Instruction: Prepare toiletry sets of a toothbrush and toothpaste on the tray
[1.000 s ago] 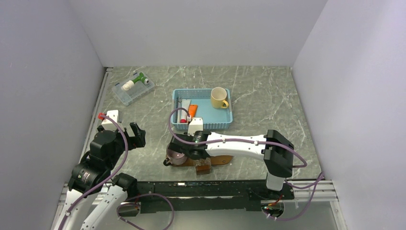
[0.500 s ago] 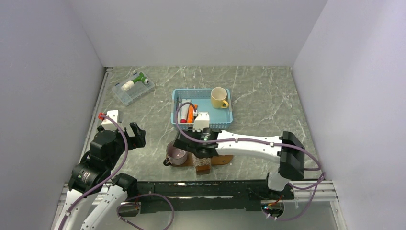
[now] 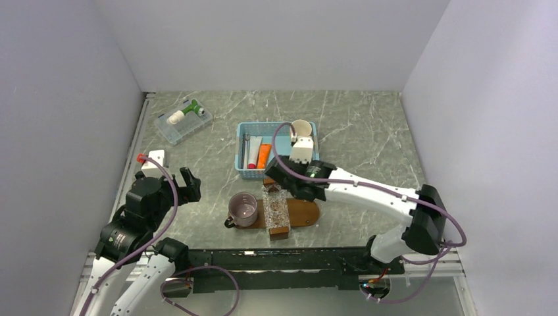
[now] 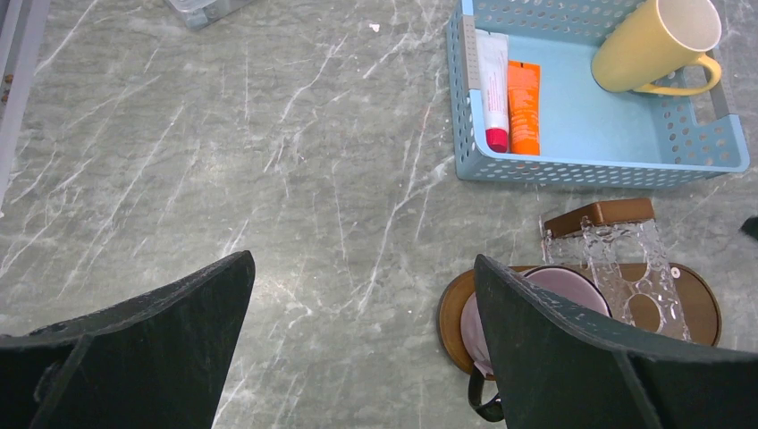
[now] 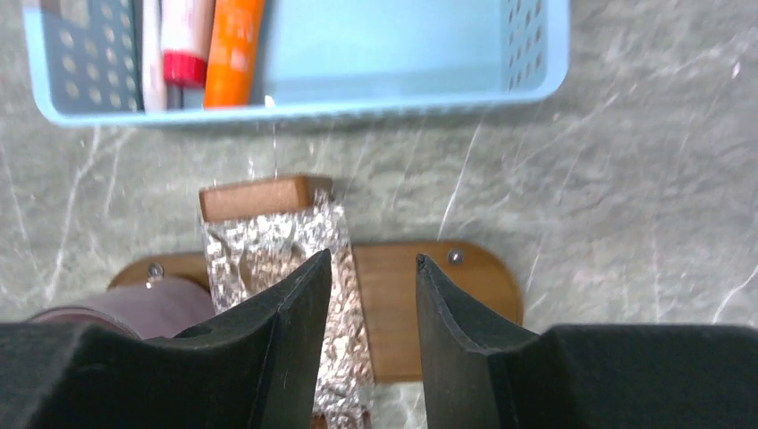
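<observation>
The orange toothpaste (image 3: 263, 155) (image 4: 524, 107) (image 5: 234, 49) lies in the light-blue basket (image 3: 309, 168) beside a white tube with a red cap (image 4: 492, 89). A thin pale toothbrush (image 4: 467, 54) lies along the basket's left wall. The brown wooden tray (image 3: 304, 212) (image 4: 697, 304) (image 5: 393, 295) sits in front of the basket. It carries a mauve cup (image 3: 243, 209) and a clear patterned holder (image 3: 276, 209) (image 5: 277, 250). My right gripper (image 3: 273, 176) (image 5: 373, 259) hovers over the tray's far edge, jaws partly apart and empty. My left gripper (image 3: 187, 184) (image 4: 362, 264) is wide open over bare table at the left.
A yellow mug (image 3: 301, 127) (image 4: 657, 40) lies at the right end of the basket, partly hidden by my right wrist in the top view. A clear plastic box (image 3: 183, 120) with a green and white item stands at the back left. Walls close in three sides.
My right arm has swung right and back from over the cup toward the basket, uncovering the cup and the clear holder. The left arm has not moved.
</observation>
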